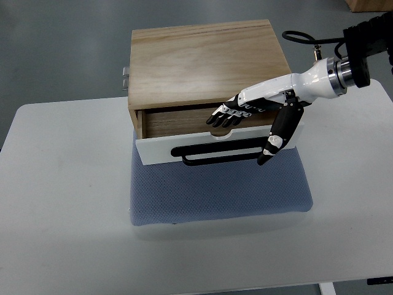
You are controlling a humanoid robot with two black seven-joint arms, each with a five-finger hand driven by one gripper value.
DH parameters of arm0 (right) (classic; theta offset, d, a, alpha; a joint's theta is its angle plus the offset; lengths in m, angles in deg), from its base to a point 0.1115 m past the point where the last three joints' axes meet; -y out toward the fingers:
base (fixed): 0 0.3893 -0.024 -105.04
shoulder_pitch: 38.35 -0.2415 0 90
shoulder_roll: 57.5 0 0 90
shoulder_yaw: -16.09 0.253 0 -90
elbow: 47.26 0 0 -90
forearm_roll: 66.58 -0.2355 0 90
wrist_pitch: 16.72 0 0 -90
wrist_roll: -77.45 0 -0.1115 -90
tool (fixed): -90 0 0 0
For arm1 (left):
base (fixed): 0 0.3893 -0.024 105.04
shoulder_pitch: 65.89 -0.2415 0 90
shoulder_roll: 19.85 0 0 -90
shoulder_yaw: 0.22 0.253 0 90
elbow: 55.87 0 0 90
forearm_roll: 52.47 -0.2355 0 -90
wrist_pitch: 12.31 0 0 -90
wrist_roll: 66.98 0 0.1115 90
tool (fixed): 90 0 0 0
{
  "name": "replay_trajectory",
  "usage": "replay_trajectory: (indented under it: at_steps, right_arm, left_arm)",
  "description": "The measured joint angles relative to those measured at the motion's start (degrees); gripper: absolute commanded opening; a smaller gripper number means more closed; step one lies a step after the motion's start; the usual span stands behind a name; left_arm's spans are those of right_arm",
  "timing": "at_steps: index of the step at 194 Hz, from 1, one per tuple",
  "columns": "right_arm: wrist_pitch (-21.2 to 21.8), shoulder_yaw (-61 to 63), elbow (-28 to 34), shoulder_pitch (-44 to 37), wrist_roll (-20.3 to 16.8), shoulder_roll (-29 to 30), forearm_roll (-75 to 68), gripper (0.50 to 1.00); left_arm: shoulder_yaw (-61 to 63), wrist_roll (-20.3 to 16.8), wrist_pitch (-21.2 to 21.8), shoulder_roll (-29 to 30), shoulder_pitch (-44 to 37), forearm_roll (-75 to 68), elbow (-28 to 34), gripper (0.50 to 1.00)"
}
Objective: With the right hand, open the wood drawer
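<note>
A light wood drawer box (206, 61) stands on a blue-grey mat (215, 190) on the white table. Its drawer (178, 123) is pulled partly out, showing a white front (159, 150) with a black bar handle (212, 153). My right hand (242, 132) reaches in from the right edge. Its four fingers (224, 115) hover open over the gap behind the top rim of the drawer front, and the thumb (276, 138) hangs down over the outside of the white front near the handle's right end. The left hand is out of view.
The white table (61, 203) has bare surface to the left, right and front of the mat. A small metal fitting (124, 75) sticks out on the box's left rear side. A black cable (301, 38) loops behind my right wrist. Grey floor lies beyond the table.
</note>
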Motion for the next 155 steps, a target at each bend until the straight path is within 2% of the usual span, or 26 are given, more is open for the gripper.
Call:
replay_trajectory:
  at_steps: [24, 44, 93, 125, 133, 155]
  right_arm:
    - [0.0, 0.6, -1.2, -2.5, -0.7, -2.0, -4.9, 0.944]
    - [0.0, 3.4, -5.7, -2.5, -0.4, -2.5, -7.5, 0.944]
    - [0.0, 16.5, -26.7, 6.0, 1.2, 0.7, -17.3, 0.942]
    - [-0.1, 22.2, -39.5, 13.8, 6.3, 5.0, -23.4, 0.942]
    - [-1.3, 22.9, -42.6, 15.6, 7.9, 6.3, -24.5, 0.942]
    - [-9.2, 25.2, -51.4, 20.7, 12.6, 10.5, -27.1, 0.942]
  left_arm:
    - [0.0, 0.0, 0.0, 0.0, 0.0, 0.0, 0.0, 1.0]
    - [0.0, 0.0, 0.0, 0.0, 0.0, 0.0, 0.0, 1.0]
    - [0.0, 0.0, 0.0, 0.0, 0.0, 0.0, 0.0, 1.0]
    - [0.0, 0.0, 0.0, 0.0, 0.0, 0.0, 0.0, 1.0]
    - [0.0, 0.0, 0.0, 0.0, 0.0, 0.0, 0.0, 1.0]
    - [0.0, 0.0, 0.0, 0.0, 0.0, 0.0, 0.0, 1.0]
